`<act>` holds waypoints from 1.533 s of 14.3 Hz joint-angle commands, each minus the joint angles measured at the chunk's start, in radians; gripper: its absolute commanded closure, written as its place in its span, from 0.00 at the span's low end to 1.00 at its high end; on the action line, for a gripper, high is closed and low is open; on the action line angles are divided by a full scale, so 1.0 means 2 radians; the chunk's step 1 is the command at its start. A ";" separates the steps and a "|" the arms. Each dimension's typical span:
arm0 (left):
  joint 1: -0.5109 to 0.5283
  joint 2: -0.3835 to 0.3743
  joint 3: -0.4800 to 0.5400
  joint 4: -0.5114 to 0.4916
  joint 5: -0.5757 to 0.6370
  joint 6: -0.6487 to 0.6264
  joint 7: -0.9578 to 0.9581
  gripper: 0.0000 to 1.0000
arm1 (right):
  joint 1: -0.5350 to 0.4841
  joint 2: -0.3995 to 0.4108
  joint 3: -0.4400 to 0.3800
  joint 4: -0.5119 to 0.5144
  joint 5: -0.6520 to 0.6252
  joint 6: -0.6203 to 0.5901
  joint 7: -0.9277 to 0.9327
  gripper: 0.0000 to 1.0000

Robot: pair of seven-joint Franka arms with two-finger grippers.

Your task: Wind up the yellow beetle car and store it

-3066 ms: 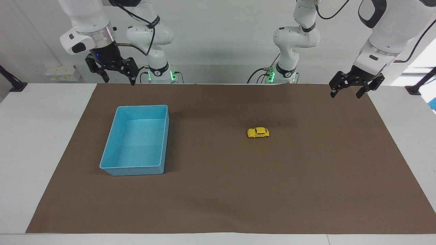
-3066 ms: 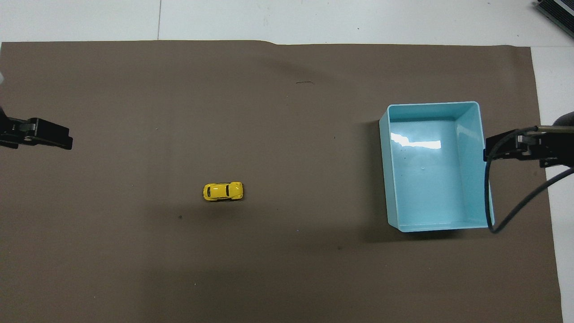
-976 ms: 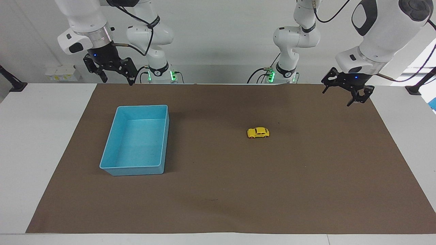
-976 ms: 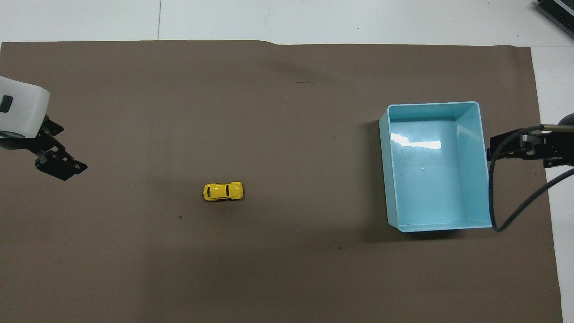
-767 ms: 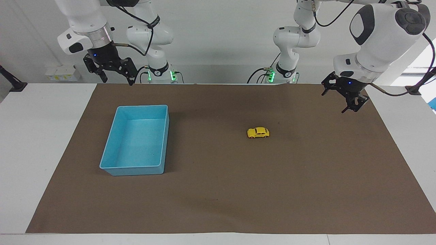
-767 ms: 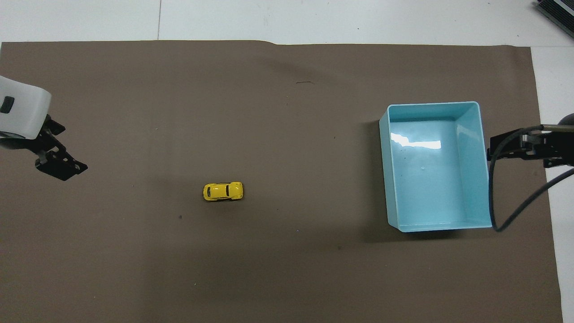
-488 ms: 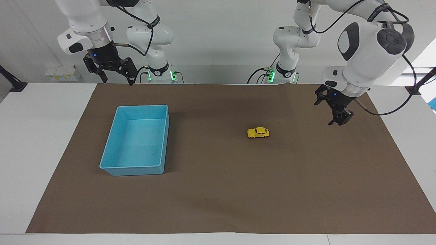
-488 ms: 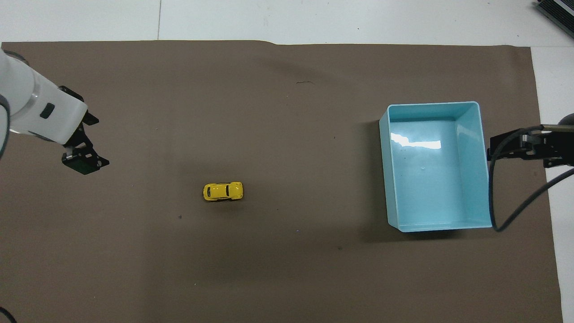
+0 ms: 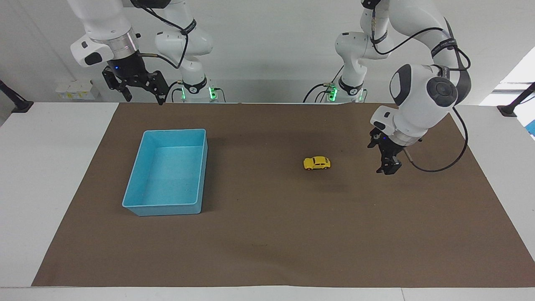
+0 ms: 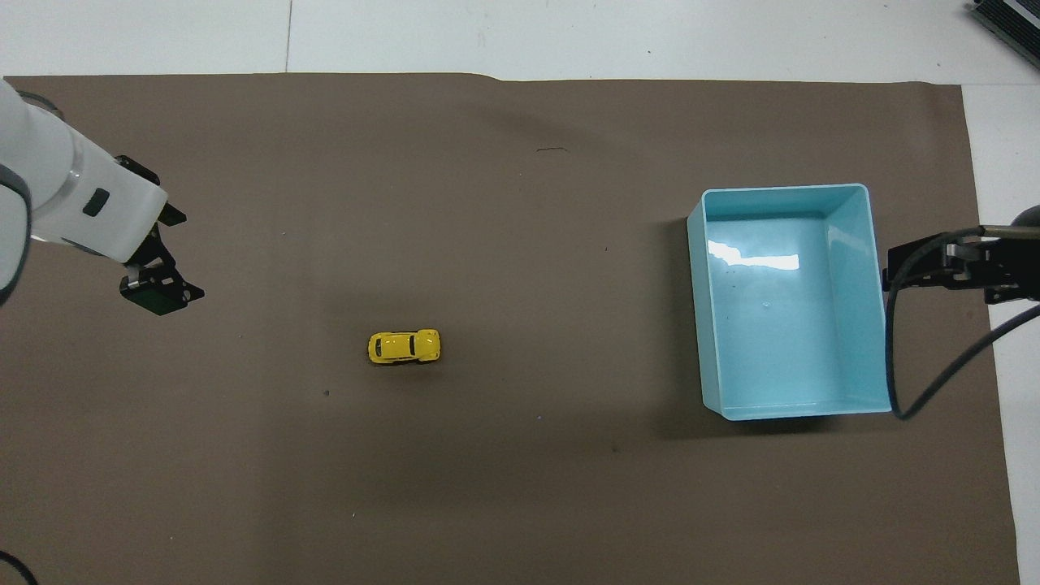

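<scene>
While the left claw [image 9: 388, 169] hides its finger gap, the yellow beetle car [image 9: 317, 163] lies lengthwise toward it, unheld.

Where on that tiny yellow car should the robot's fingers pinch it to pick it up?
Probably across the yellow beetle car's two long sides, coming straight down from above. It stands on its wheels on the brown mat, lying lengthwise along the table, with flat flanks and a rounded roof that would likely slip. The left gripper is over the mat beside it.
</scene>
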 commanded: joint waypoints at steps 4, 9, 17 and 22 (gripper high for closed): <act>-0.060 -0.015 0.007 -0.099 -0.010 0.113 -0.011 0.00 | -0.008 -0.010 0.002 -0.010 0.010 0.003 0.003 0.00; -0.103 -0.033 0.007 -0.184 -0.010 0.207 -0.046 0.00 | -0.008 -0.010 0.002 -0.010 0.010 0.004 0.003 0.00; -0.156 -0.051 0.007 -0.267 -0.011 0.316 -0.110 0.00 | -0.008 -0.011 0.002 -0.011 0.010 0.003 0.003 0.00; -0.159 -0.053 0.008 -0.271 -0.010 0.319 -0.144 1.00 | -0.008 -0.011 0.002 -0.012 0.010 0.003 0.003 0.00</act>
